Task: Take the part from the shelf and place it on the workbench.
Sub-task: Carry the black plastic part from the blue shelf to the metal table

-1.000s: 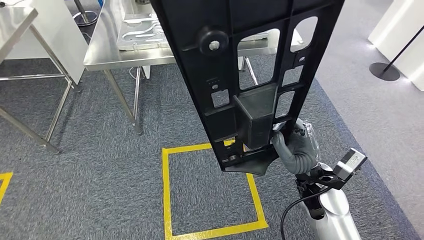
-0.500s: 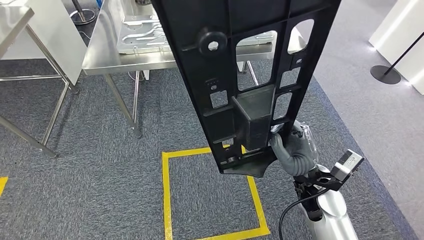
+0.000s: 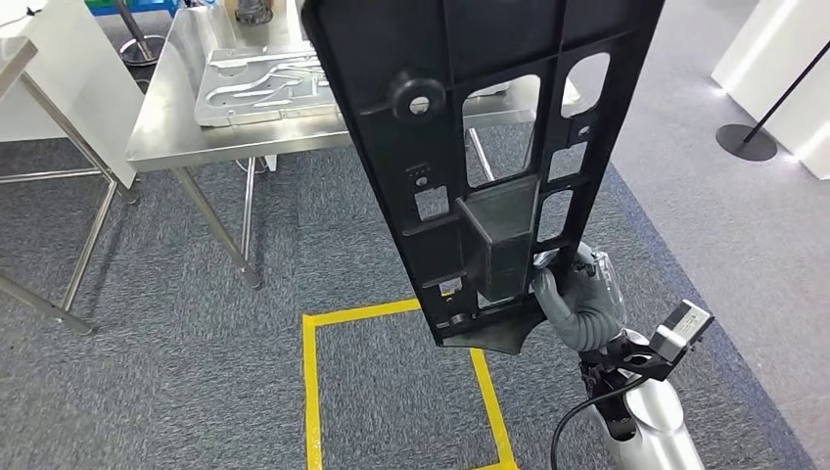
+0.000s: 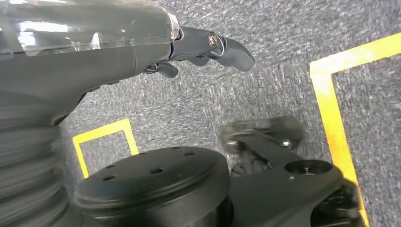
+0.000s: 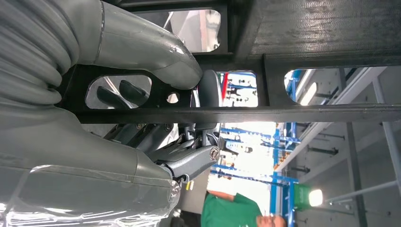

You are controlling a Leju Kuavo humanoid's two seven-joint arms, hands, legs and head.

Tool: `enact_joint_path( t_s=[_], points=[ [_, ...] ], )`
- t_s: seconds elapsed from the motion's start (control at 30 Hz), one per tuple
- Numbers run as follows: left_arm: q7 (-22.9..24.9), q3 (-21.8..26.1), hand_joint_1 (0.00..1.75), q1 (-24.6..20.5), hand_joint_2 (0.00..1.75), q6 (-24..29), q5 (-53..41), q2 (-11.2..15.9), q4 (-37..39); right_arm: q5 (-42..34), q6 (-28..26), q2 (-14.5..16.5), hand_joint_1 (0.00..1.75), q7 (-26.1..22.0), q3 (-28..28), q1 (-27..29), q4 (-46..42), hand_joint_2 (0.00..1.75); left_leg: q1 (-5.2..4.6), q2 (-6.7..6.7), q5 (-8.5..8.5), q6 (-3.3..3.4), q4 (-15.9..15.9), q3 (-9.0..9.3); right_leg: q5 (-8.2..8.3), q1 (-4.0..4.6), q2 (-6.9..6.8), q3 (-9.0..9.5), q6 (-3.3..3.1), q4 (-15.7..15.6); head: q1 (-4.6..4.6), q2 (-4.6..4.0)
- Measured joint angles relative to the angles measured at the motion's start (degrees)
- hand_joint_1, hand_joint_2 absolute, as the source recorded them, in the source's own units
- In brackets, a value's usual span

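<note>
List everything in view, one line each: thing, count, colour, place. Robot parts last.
black part: one, black plastic frame with cut-outs, held upright in front of the head camera.
workbench: two, bare steel, ahead on the left.
metal plate: one, silver, lying on one workbench.
floor marking: yellow tape outline on grey carpet, below the part.
stand base: two, dark, round, on the floor at far right and back left.
person: one, green top, in the right wrist view.
right hand: grey, grips the part's lower edge.
left hand: grey, holds nothing, above the carpet.

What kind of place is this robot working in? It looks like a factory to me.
Probably a factory floor or workshop test area. The right hand holds a large black moulded part in front of a steel workbench bearing a metal plate; yellow tape marks a box on the grey carpet, and blue racking stands behind.
</note>
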Motion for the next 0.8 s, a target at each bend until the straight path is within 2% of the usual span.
enact_joint_path(
  t_s=[0.03,0.07,0.1,0.13,0.23,0.3,0.37,0.4,0.43,0.47,0.53,0.57,0.6,0.67,0.73,0.77,0.8],
  points=[
    [0.0,0.0,0.0,0.0,1.75,0.0,0.0,0.1,0.0,0.0,0.0,0.0,1.75,0.0,0.0,0.1,0.0,1.75,-0.58,0.05,1.91,0.84,-3.8,1.28,-0.33,0.12,0.07,0.44,0.06,0.0,0.0,0.0],
    [0.0,0.0,0.0,0.1,1.75,0.1,0.0,0.3,0.0,0.0,0.0,0.0,1.75,-0.1,0.0,0.2,0.0,1.75,-1.11,0.04,2.81,1.43,-6.8,2.29,-0.61,0.07,0.16,0.69,0.23,-0.1,-0.01,0.0],
    [0.0,0.0,0.0,0.1,1.75,0.1,0.0,0.4,0.0,0.0,0.0,0.0,1.75,-0.1,0.0,0.3,0.0,1.75,-1.49,0.06,2.93,1.87,-8.5,2.87,-0.7,-0.02,0.21,0.85,0.48,-0.2,-0.01,0.0],
    [0.0,0.0,0.0,0.2,1.75,0.1,0.0,0.5,0.0,0.0,0.0,0.0,1.75,-0.2,-0.1,0.5,0.0,1.75,-1.65,0.05,2.57,2.14,-9.3,3.15,-0.58,-0.08,0.23,1.0,0.84,-0.2,-0.01,0.0],
    [0.0,0.0,0.0,0.4,1.75,0.1,0.0,0.5,0.0,0.0,0.0,0.0,1.75,-0.3,-0.2,0.7,-0.2,1.75,-1.2,0.08,3.53,2.52,-11.0,5.12,-0.85,-0.17,0.11,1.12,1.81,1.3,-0.01,0.0],
    [-0.1,0.0,0.0,0.2,1.75,0.2,-0.1,0.5,0.0,0.0,0.0,0.1,1.75,-0.4,-0.3,0.6,-0.3,1.75,-0.84,0.15,3.5,2.4,-11.6,6.17,-2.96,-0.48,0.02,-1.34,2.58,5.9,0.0,0.0],
    [-0.2,0.0,0.0,0.0,1.75,0.1,-0.1,0.4,0.0,0.0,0.0,0.1,1.75,-0.5,-0.5,0.7,-0.3,1.75,-0.66,0.15,2.9,2.19,-11.6,6.76,-5.58,-1.0,-0.01,-5.78,3.4,12.3,0.0,0.0],
    [-0.2,0.0,0.0,0.1,1.75,0.1,-0.2,0.4,0.0,0.0,0.0,0.1,1.75,-0.5,-0.5,0.8,-0.3,1.75,-0.54,0.14,2.5,2.03,-11.6,7.15,-6.16,-1.33,-0.03,-7.5,3.75,14.2,0.0,0.0],
    [-0.2,0.0,0.0,0.2,1.75,0.1,-0.2,0.4,0.0,0.0,0.0,0.1,1.75,-0.5,-0.5,0.9,-0.3,1.75,-0.39,0.14,2.05,1.82,-11.6,7.66,-5.83,-1.67,-0.1,-8.4,4.09,14.2,0.0,0.0],
    [-0.2,0.0,0.0,0.3,1.75,0.1,-0.2,0.4,0.0,0.0,0.0,0.1,1.75,-0.5,-0.6,0.9,-0.3,1.75,-0.17,0.14,1.53,1.55,-11.5,8.29,-4.39,-2.04,-0.2,-8.33,4.43,12.4,0.0,0.0],
    [-0.2,0.0,0.0,0.3,1.75,0.1,-0.3,0.4,0.0,0.0,0.0,0.1,1.75,-0.5,-0.7,1.0,-0.3,1.75,0.24,0.13,0.29,0.8,-11.4,9.66,0.73,-2.74,-0.71,-6.43,5.07,5.5,0.0,0.0],
    [-0.2,0.0,0.0,0.3,1.75,0.0,-0.3,0.4,0.0,0.0,0.0,0.1,1.75,-0.5,-0.7,1.1,-0.3,1.75,0.34,0.1,-0.35,0.35,-11.2,10.2,2.43,-2.85,-1.18,-5.62,4.97,2.7,0.01,0.0],
    [-0.2,0.0,0.0,0.3,1.75,0.0,-0.3,0.4,0.0,0.0,0.0,0.1,1.75,-0.5,-0.8,1.2,-0.3,1.75,0.37,0.13,-0.97,-0.14,-11.2,10.56,3.56,-2.73,-1.58,-5.08,4.59,1.0,0.0,0.0],
    [-0.1,0.0,0.0,0.2,1.75,0.0,-0.4,0.4,0.0,0.0,-0.1,0.2,1.75,-0.5,-0.9,1.4,-0.3,1.75,0.46,0.23,-1.7,-0.94,-10.8,11.26,3.15,-2.34,-1.76,-4.71,3.13,0.5,-0.01,0.0],
    [-0.1,-0.1,0.0,-0.1,1.75,0.0,-0.7,0.4,0.0,-0.1,-0.1,0.1,1.75,-0.6,-1.1,1.5,-0.7,1.75,0.84,0.33,-1.84,-1.45,-8.9,11.14,2.67,-2.18,-1.28,-3.75,2.04,0.5,-0.02,0.0],
    [-0.2,-0.1,0.0,-0.2,1.75,-0.1,-0.7,0.4,0.0,-0.1,-0.1,0.0,1.75,-0.6,-1.2,1.5,-0.9,1.75,1.02,0.3,-2.01,-1.62,-6.6,10.05,2.22,-2.04,-1.15,-3.16,1.61,0.5,-0.02,0.0],
    [-0.2,-0.2,0.0,-0.4,1.75,-0.1,-0.8,0.4,0.0,-0.1,-0.1,-0.1,1.75,-0.6,-1.2,1.6,-1.1,1.75,1.15,0.27,-2.51,-1.79,-3.3,8.17,1.77,-1.93,-1.07,-2.48,1.25,0.5,-0.02,0.0]
  ],
)
